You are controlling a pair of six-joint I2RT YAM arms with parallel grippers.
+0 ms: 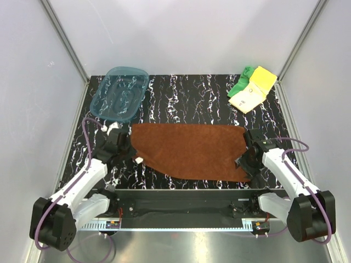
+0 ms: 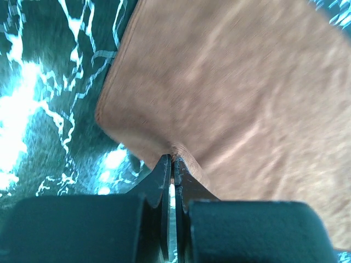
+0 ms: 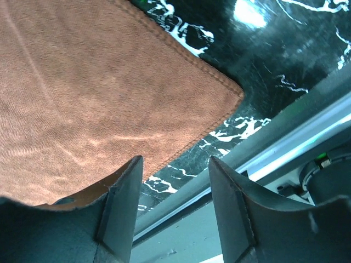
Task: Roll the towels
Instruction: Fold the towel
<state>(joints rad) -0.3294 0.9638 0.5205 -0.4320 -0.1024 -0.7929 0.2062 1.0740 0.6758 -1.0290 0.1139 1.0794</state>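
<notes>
While the brown towel (image 1: 189, 150) lay spread on the table (image 1: 192, 90), a gripper sat at each of its lower corners.
From the top view, the towel filled the middle of the frame, with the left gripper (image 1: 133, 156) at its lower left edge and the right gripper (image 1: 245, 162) at its lower right corner; a teal tray (image 1: 104, 104) sat at the upper left, and a yellow towel (image 1: 248, 97) lay against a green towel (image 1: 239, 86) at the upper right. In the left wrist view, the left gripper (image 2: 173, 162) was pinched together on a puckered bit of the brown towel's (image 2: 236, 98) edge at lower centre. In the right wrist view, the right gripper (image 3: 175, 164) stood with its fingers apart, clamping nothing, one finger (image 3: 123, 203) over the brown towel's (image 3: 82, 98) edge near its corner.
</notes>
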